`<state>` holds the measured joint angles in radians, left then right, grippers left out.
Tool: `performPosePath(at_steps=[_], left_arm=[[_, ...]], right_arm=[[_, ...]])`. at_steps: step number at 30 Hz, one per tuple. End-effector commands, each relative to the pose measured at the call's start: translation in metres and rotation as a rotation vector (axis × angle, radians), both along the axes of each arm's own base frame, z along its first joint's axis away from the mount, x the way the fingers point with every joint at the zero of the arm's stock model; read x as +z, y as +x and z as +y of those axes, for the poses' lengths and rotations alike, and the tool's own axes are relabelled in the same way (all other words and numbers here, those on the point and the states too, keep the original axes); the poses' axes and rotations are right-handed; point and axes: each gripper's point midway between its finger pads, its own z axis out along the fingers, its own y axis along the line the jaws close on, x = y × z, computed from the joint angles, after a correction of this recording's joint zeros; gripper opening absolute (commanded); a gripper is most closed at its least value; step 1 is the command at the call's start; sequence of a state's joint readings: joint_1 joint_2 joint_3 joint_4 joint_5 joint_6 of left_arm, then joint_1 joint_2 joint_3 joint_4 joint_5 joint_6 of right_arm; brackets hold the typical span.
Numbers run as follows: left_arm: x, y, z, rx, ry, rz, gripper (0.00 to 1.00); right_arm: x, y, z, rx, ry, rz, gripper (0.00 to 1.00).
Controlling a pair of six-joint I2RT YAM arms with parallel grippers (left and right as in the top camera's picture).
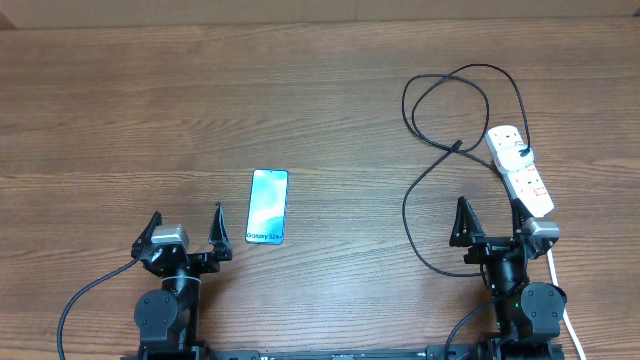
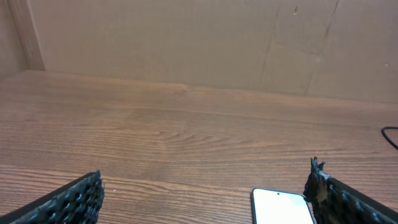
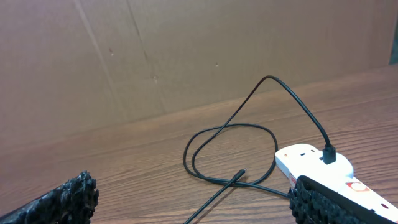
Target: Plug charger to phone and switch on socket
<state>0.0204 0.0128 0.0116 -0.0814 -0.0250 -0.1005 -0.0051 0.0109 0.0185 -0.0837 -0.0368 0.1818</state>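
Note:
The phone (image 1: 267, 206) lies flat on the wooden table, blue screen up, "Galaxy" text at its near end; its far end shows in the left wrist view (image 2: 281, 208). My left gripper (image 1: 185, 231) is open and empty, just left of the phone. The white socket strip (image 1: 520, 170) lies at the right, also in the right wrist view (image 3: 314, 163). The black charger cable (image 1: 425, 195) loops from the strip's far end; its connector tip (image 1: 457, 146) lies free on the table, seen too in the right wrist view (image 3: 239, 175). My right gripper (image 1: 492, 222) is open and empty, near the strip's near end.
A cardboard wall (image 2: 186, 37) stands behind the table. The strip's white cord (image 1: 560, 285) runs toward the front edge beside the right arm. Bare wood lies between the phone and the cable loop.

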Motion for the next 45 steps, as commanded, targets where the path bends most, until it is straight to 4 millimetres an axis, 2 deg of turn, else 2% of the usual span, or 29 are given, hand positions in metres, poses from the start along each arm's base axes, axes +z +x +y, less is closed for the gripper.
performPosePath(at_steps=[1, 4, 8, 21, 25, 29, 32, 34, 40, 45], left_arm=[[0.000, 0.000, -0.001, -0.010, 0.014, -0.006, 1.00], [0.000, 0.000, 0.002, 0.004, 0.028, -0.007, 1.00], [0.003, -0.001, 0.018, 0.094, 0.112, -0.007, 1.00], [0.003, -0.001, 0.017, 0.086, 0.130, -0.006, 1.00], [0.000, 0.000, -0.009, -0.061, 0.107, -0.006, 1.00], [0.006, -0.001, -0.025, -0.148, -0.020, -0.022, 1.00], [0.020, -0.004, -0.034, -0.195, -0.099, -0.045, 0.99], [0.038, -0.008, -0.039, -0.227, -0.106, -0.073, 1.00], [0.098, -0.023, -0.039, -0.225, -0.101, -0.132, 1.00], [0.135, -0.020, -0.040, -0.229, -0.106, -0.104, 1.00]], right_arm=[[-0.003, 0.000, 0.000, -0.003, -0.008, 0.000, 1.00], [-0.003, 0.000, 0.000, -0.003, -0.008, 0.000, 1.00], [-0.003, 0.000, 0.000, -0.003, -0.008, 0.000, 1.00], [-0.003, 0.000, 0.000, -0.003, -0.008, 0.000, 1.00], [-0.003, 0.000, 0.000, -0.003, -0.008, 0.000, 1.00], [-0.003, 0.000, 0.000, -0.003, -0.008, 0.000, 1.00], [-0.003, 0.000, 0.000, -0.003, -0.008, 0.000, 1.00], [-0.003, 0.000, 0.000, -0.003, -0.008, 0.000, 1.00], [-0.003, 0.000, 0.000, -0.003, -0.008, 0.000, 1.00], [-0.003, 0.000, 0.000, -0.003, -0.008, 0.000, 1.00]])
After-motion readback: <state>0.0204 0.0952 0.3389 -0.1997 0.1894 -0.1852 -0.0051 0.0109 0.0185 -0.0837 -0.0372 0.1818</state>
